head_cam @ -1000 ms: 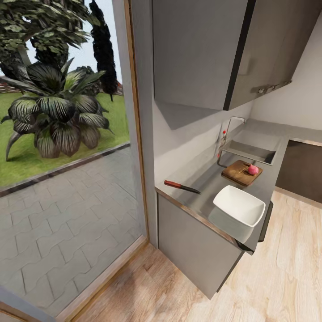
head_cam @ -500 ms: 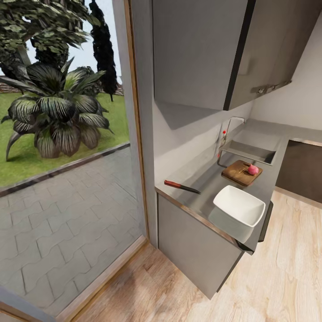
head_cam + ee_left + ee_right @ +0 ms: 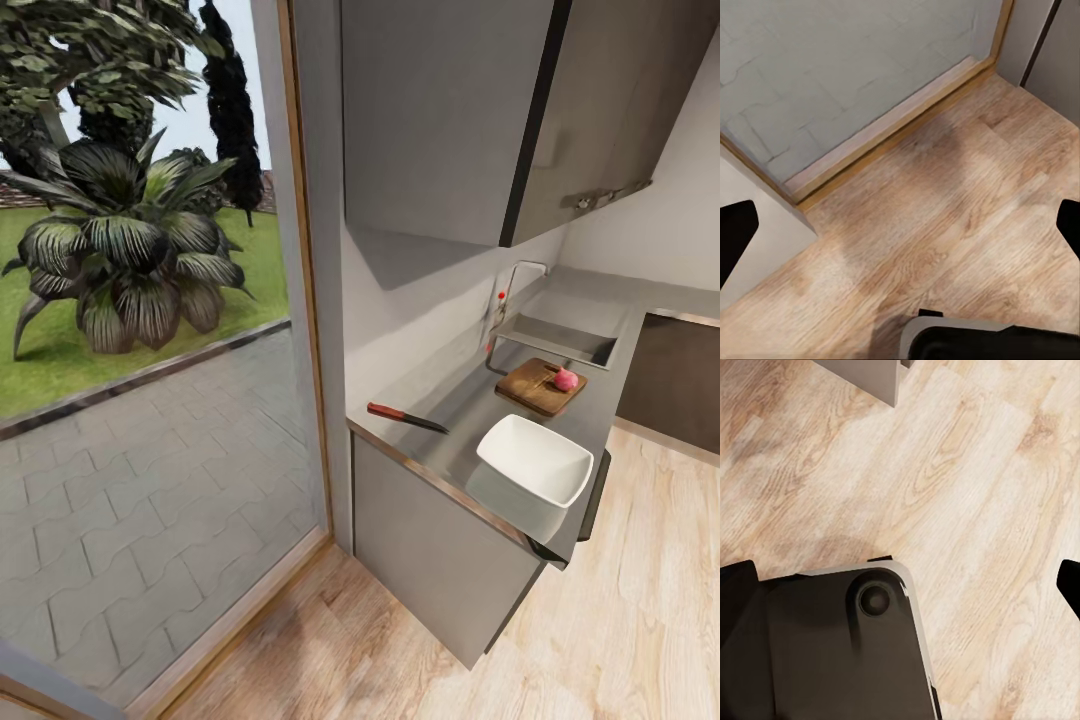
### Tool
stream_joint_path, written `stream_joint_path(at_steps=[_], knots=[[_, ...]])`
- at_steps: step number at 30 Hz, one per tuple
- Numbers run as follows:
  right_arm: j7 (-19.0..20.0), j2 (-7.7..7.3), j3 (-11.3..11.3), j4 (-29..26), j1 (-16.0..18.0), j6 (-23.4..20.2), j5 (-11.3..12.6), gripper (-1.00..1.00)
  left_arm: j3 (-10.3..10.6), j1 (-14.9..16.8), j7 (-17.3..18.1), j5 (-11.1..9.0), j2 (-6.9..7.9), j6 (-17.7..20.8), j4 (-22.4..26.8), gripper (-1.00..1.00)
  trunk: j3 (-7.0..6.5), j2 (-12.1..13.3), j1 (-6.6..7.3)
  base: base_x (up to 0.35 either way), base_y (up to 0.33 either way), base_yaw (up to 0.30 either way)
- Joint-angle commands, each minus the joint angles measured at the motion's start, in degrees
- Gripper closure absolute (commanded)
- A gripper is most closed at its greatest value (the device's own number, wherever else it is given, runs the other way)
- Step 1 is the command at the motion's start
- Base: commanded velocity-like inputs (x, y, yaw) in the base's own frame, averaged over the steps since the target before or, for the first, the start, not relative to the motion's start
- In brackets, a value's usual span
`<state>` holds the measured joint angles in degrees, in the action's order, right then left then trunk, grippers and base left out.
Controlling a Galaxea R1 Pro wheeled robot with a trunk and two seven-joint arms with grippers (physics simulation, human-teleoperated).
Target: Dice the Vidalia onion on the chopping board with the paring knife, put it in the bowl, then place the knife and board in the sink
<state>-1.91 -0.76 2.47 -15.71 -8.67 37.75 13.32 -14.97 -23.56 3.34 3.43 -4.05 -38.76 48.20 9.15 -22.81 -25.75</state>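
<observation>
Onion: small pink-red object (image 3: 566, 379) resting on the far right part of the chopping board, not in the sink; too small to tell whether whole or cut
Chopping board (image 3: 535, 388): dark brown wood, lying flat on the countertop, just in front of the sink and beyond the bowl
Sink (image 3: 560, 340): grey rectangular basin recessed in the countertop at its far end; chrome tap (image 3: 515, 282) with a red dot stands at the wall side
Paring knife (image 3: 405, 417): reddish-brown handle, dark blade; lying flat on the countertop near the wall-side corner, well apart from the chopping board, blade pointing toward the bowl
Bowl (image 3: 535, 461): white, squarish, upright, near the front edge of the countertop, between knife and board in depth
Countertop (image 3: 455, 395): grey worktop running along the wall, over dark grey cabinets (image 3: 430, 555)
Wall cabinets (image 3: 470, 110): grey units mounted above the countertop
Left gripper (image 3: 900, 225): dark fingertips at opposite edges of the left wrist view, spread wide, nothing between them; wooden floor (image 3: 967, 217) and a glass door sill below
Right gripper (image 3: 900, 577): dark fingertips at opposite edges of the right wrist view, spread wide, nothing held; above the floor and the robot's dark base (image 3: 832, 649)
Glass door (image 3: 150, 350): to the left of the counter, with paving and plants outside
</observation>
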Motion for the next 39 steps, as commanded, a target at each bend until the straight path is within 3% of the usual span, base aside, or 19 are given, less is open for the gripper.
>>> stream_joint_path(at_steps=[1,22,34,39], knots=[[-0.2,-0.03,0.28,-0.11,-0.03,0.05,0.22,-1.0,-0.33,0.01,0.35,0.35,-0.05,-0.06,-0.14,-1.0,0.09,-0.1,-0.04,0.0,0.0,0.0],[-0.28,0.44,0.26,-0.29,-0.03,0.12,0.47,-1.0,-0.24,0.01,0.35,0.61,-0.04,-0.08,-1.72,-1.0,0.09,-0.1,-0.04,-0.003,0.0,0.0],[-0.18,0.49,0.26,-1.11,-0.03,0.31,0.25,-1.0,-0.23,0.01,0.35,0.61,-0.01,-0.08,-2.18,-1.0,0.09,-0.1,-0.04,-0.255,0.0,0.0],[-1.1,0.43,0.31,-12.37,-0.03,-0.45,0.06,-1.0,-0.28,0.01,0.35,0.61,-0.01,-0.08,-2.22,-1.0,0.09,-0.1,-0.04,-0.022,0.0,0.0]])
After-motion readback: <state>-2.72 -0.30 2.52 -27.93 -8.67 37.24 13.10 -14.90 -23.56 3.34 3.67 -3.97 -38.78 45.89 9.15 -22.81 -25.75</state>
